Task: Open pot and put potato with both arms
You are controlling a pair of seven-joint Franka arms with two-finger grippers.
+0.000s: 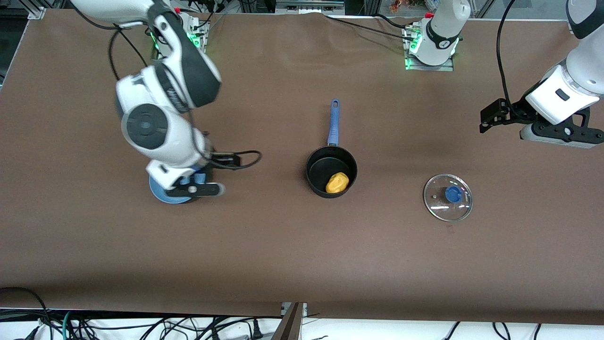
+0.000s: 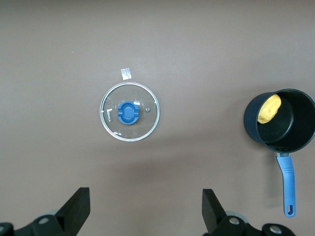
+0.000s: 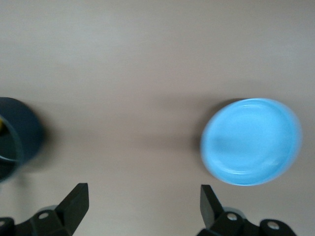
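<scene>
A small yellow-orange potato (image 1: 337, 183) lies inside the black pot (image 1: 331, 171), against the wall nearest the front camera; it looks light, firm and lumpy, best pinched across its short width. The pot sits mid-table, its stiff blue handle (image 1: 334, 122) pointing toward the robots' bases, a sound place to take hold. Its glass lid (image 1: 448, 197) with a blue knob (image 1: 453, 193) lies flat on the table well apart from the pot, toward the left arm's end; glass is fragile and slick, so the knob is the grip. The left gripper (image 2: 145, 209) hangs empty, jaws wide, over the table near the lid. The right gripper (image 3: 142, 206), also spread and empty, hovers by a light-blue plate (image 1: 163, 191) well apart from the pot toward the right arm's end. Bare table surrounds the pot, edges distant
</scene>
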